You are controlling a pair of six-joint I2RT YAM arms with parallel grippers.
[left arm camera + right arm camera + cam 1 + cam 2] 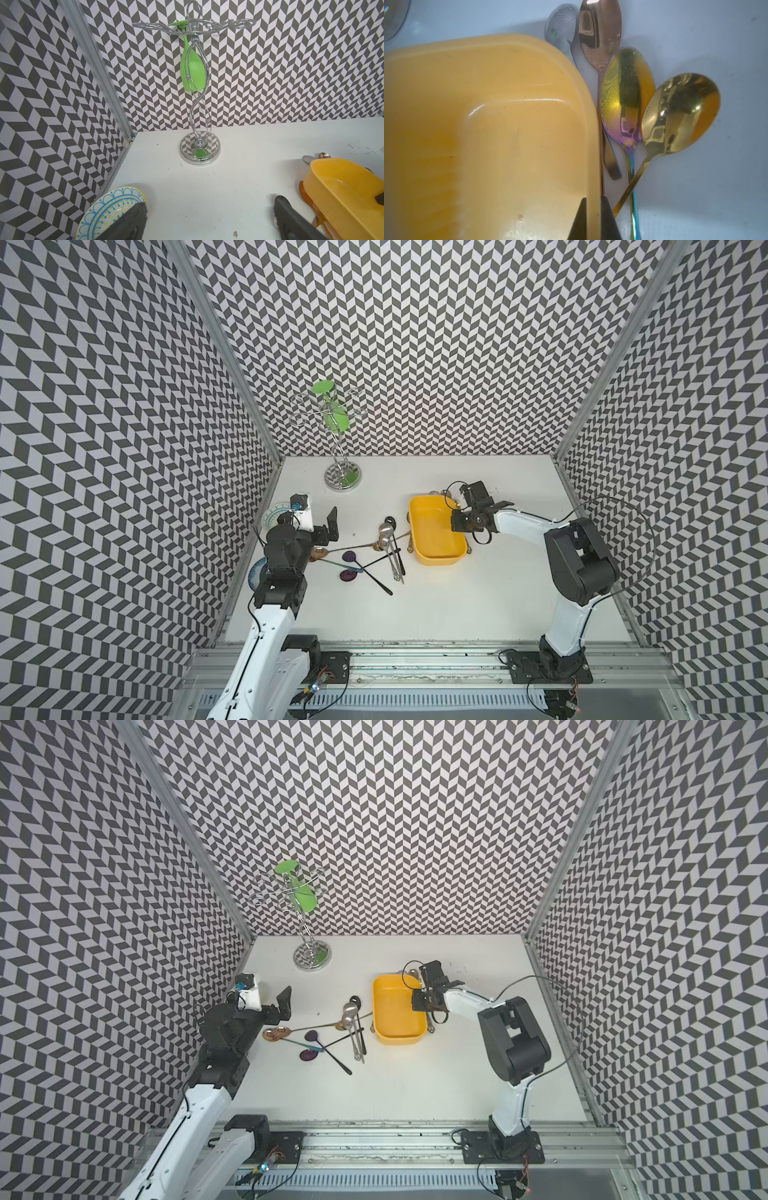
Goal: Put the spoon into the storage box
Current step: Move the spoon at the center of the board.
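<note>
The yellow storage box point(436, 535) point(395, 1015) stands right of the table's centre. My right gripper point(456, 521) point(592, 202) is shut on its right rim, one finger inside the wall and one outside. Gold point(681, 110), iridescent point(627, 93), copper point(600, 27) and silver point(562, 22) spoons lie on the table against the box's outer wall, beside that grip. Several more spoons point(386, 543) point(351, 1019) lie crossed in a heap left of the box. My left gripper point(320, 526) point(209, 204) hovers open and holds nothing, left of that heap.
A chrome glass rack point(341, 477) point(200, 149) holding a green glass point(192, 70) stands at the back left. A patterned plate point(274, 512) point(108, 212) and a blue dish point(257, 572) sit by the left wall, partly under my left arm.
</note>
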